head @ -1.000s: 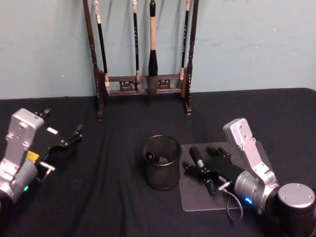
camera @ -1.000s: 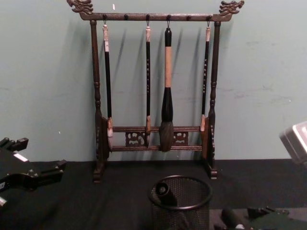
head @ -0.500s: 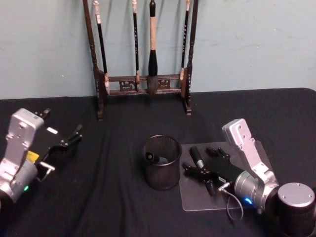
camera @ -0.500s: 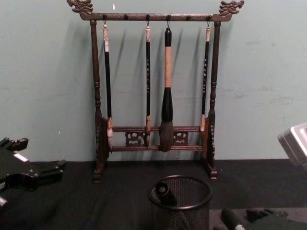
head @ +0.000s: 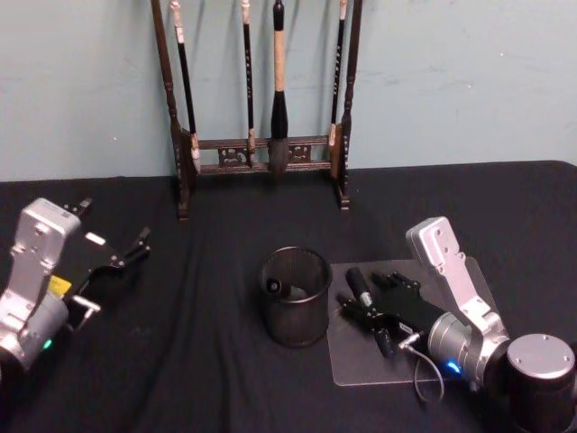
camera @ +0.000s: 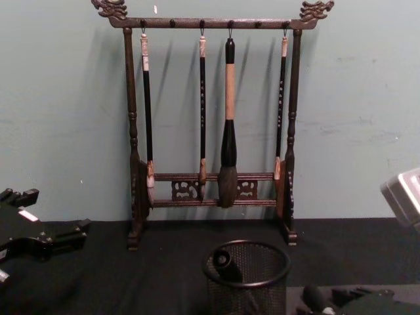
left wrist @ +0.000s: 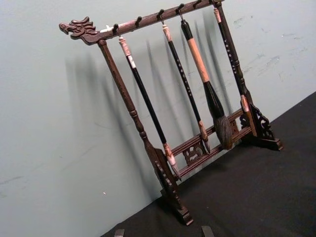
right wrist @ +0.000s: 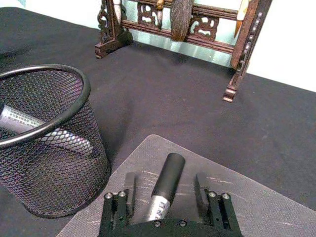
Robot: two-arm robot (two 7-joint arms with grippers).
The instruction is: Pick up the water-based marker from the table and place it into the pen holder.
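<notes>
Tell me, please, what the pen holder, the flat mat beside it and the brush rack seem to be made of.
Pen holder: black wire mesh with a smooth rim, probably coated metal; you see through the lattice. Mat: translucent, faintly scuffed sheet, likely plastic; the black table shows through. Brush rack: dark, slightly glossy wood by its turned posts and carved ends.

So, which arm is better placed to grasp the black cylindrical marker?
Right. The open right gripper straddles that marker beside the black wire-mesh pen holder; the left gripper hangs far left.
</notes>
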